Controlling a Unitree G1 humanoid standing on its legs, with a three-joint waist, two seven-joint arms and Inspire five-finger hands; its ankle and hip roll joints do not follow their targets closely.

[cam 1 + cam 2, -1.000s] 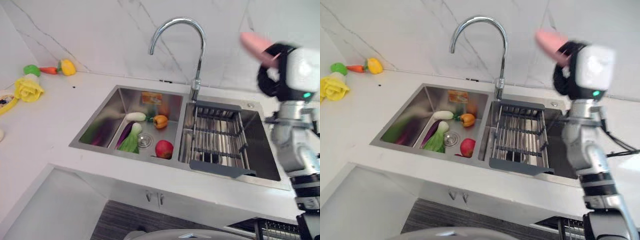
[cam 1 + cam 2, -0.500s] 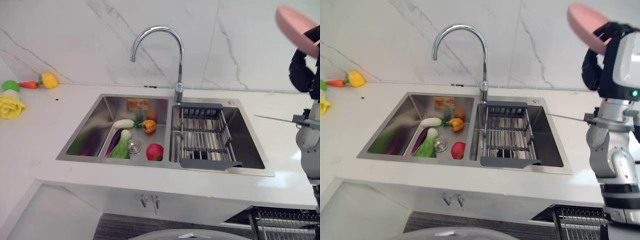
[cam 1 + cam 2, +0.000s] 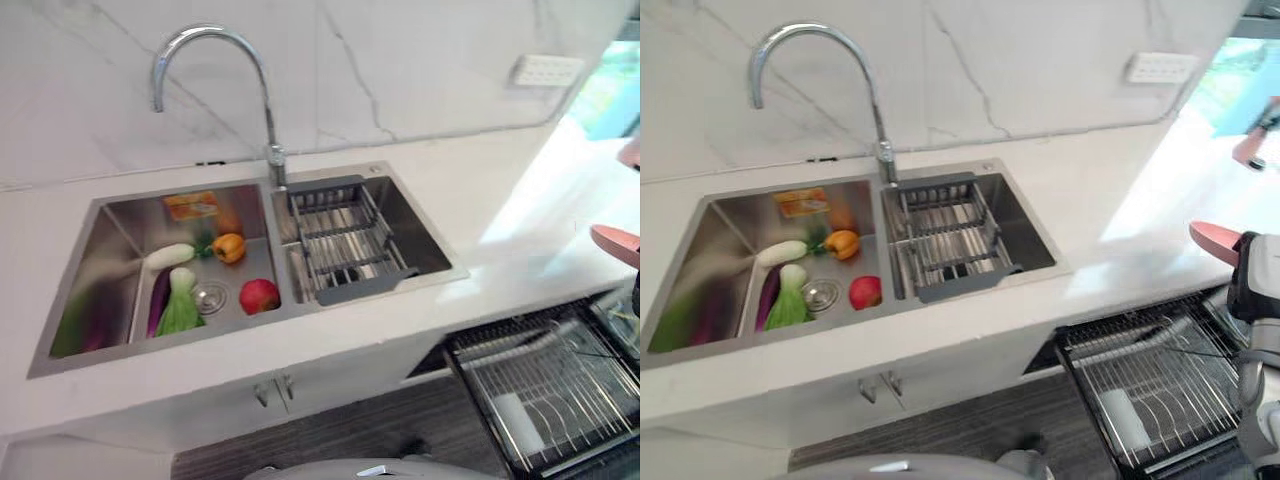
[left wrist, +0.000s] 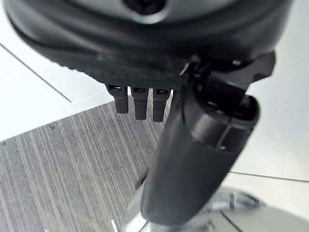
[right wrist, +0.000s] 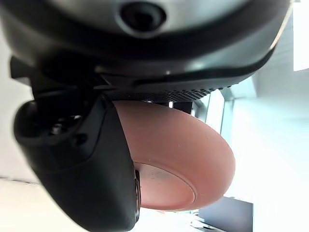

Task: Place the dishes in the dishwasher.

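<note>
A pink plate (image 5: 178, 159) is sitting pinched between thumb and fingers of the right hand (image 5: 82, 159), above the pulled-out dishwasher rack (image 3: 1160, 380) right of the sink (image 3: 1030, 235), while the left hand (image 4: 193, 145) is hanging relaxed, fingers straight, over the grey floor (image 4: 58, 169).

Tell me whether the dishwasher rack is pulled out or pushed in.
Pulled out: the wire dishwasher rack juts past the cabinet front below the counter. The pink dish is above it.

one pink plate (image 5: 178, 159), one faucet (image 3: 215, 80), one drying rack (image 3: 340, 240), five vegetables in the sink (image 3: 120, 215).
</note>
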